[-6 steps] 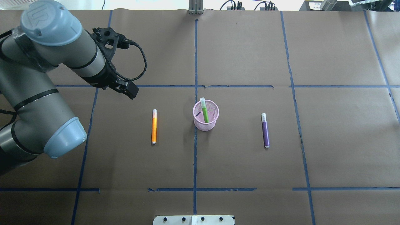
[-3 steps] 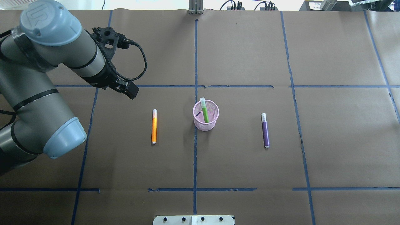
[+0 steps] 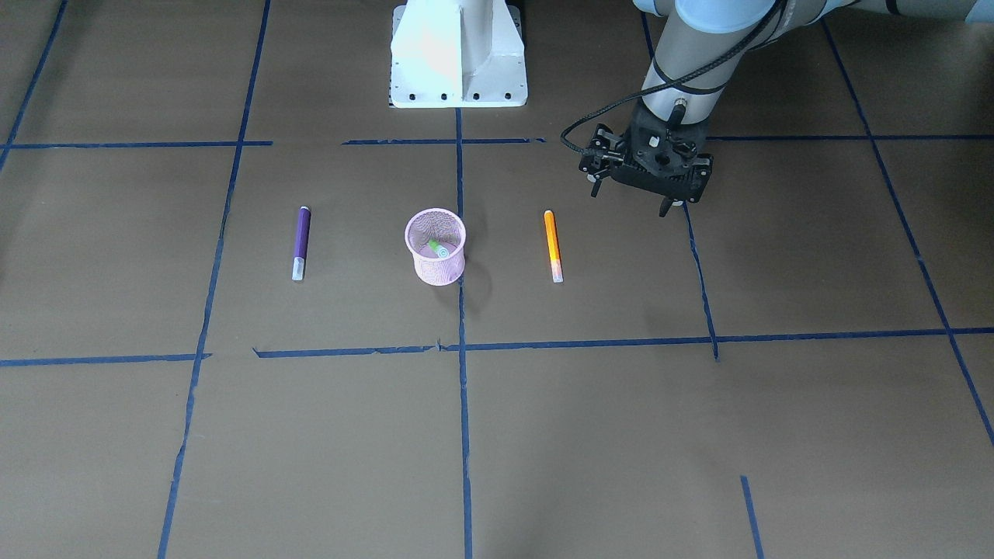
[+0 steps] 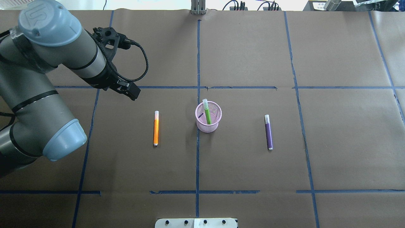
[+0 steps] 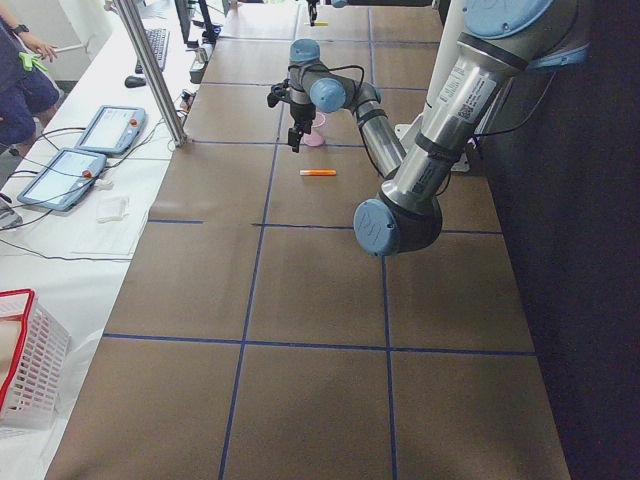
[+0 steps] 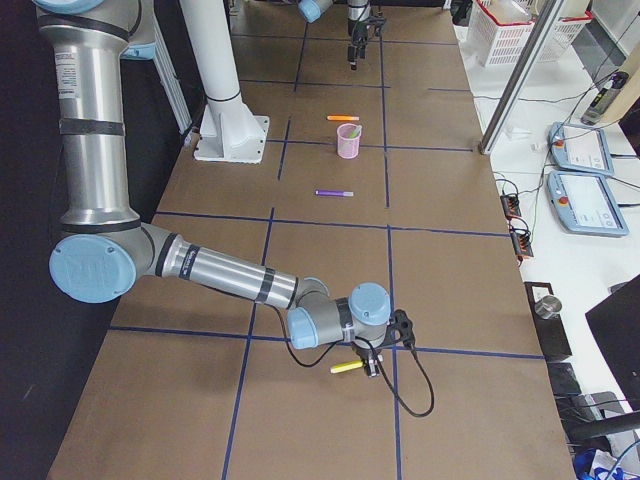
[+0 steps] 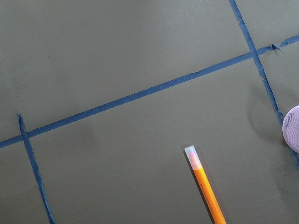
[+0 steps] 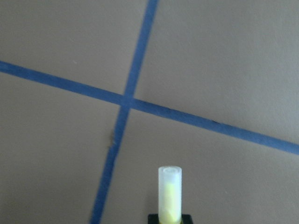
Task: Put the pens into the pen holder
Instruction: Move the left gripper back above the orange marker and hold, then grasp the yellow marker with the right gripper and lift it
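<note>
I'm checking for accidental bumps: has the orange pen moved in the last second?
No. The orange pen keeps its spot, with the same gap to the pen holder and the blue tape line beyond it.

You have the pen holder [image 4: 207, 124] at centre, inner pen [image 4: 207, 111] standing in it, left pen [image 4: 156, 128] lying to its left, right pen [image 4: 268, 132] to its right.
</note>
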You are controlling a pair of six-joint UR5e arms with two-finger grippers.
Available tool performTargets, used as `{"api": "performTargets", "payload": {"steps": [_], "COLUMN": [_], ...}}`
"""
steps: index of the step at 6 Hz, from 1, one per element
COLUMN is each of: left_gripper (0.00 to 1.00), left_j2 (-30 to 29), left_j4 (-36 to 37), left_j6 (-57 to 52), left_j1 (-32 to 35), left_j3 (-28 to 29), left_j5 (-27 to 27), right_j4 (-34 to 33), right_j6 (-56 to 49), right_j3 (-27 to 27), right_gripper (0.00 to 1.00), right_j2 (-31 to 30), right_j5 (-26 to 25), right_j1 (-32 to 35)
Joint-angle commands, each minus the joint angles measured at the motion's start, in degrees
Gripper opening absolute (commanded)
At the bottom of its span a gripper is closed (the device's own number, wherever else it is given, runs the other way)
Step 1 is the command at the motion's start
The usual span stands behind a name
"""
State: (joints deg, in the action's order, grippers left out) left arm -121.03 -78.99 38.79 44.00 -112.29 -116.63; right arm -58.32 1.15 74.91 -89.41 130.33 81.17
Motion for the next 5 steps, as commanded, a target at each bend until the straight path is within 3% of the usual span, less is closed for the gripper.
{"api": "performTargets", "payload": {"steps": [1, 3, 4, 5], "left_gripper": [1.00, 1.00, 1.00, 1.00], "left_j2": [0.00, 0.00, -0.08, -0.09], "left_j4": [0.07, 0.07, 0.07, -0.02], "left_j6": [0.06, 0.06, 0.15, 0.50], "left_j1": [0.03, 0.03, -0.06, -0.06], "left_j3": [-0.03, 0.41, 0.49, 0.58], "left_j5": [0.00, 0.09, 0.00, 0.00], "right_j4": [-0.03, 0.05, 0.05, 0.05], "right_j6": [0.52, 2.02, 5.41, 16.93], "right_j3": [12.83, 18.32, 20.52, 21.24], "right_gripper": [0.05, 0.00, 0.00, 0.00], "right_j2": [0.63, 1.25, 5.78, 10.70], "right_j5": [2.82, 7.89, 7.48, 6.09], "right_j1": [-0.05, -0.66, -3.80, -6.96]}}
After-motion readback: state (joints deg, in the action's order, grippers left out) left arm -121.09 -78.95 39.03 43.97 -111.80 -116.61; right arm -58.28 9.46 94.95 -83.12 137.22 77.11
